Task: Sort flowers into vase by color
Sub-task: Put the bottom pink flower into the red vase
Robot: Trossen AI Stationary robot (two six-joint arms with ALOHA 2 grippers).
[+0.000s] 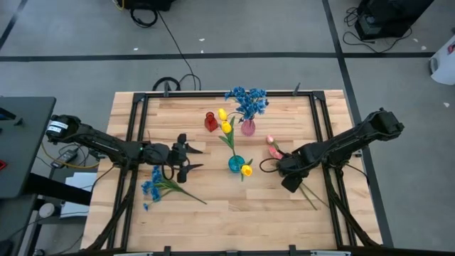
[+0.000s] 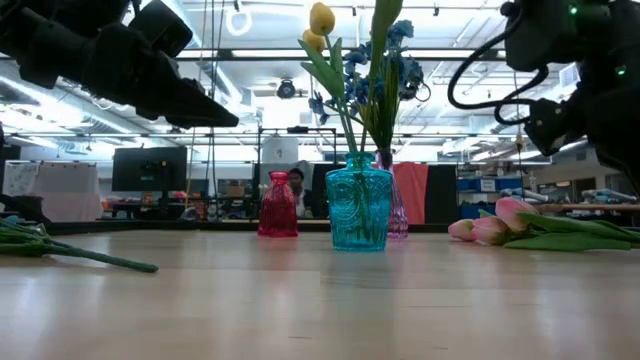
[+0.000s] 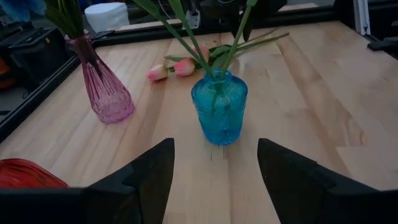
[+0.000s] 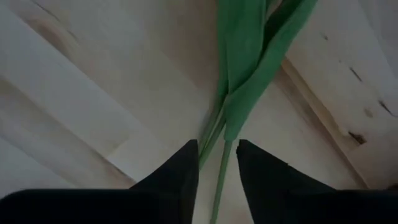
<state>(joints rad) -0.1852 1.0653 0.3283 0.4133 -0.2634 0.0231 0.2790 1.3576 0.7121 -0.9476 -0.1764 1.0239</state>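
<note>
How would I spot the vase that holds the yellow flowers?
Look at the middle of the wooden table. Three small glass vases stand there; the blue vase is nearest the front edge. Unlike the red vase and pink vase, it holds yellow tulips.

Pink tulips (image 1: 273, 146) lie flat; blue sprigs (image 1: 151, 183) lie apart.
</note>
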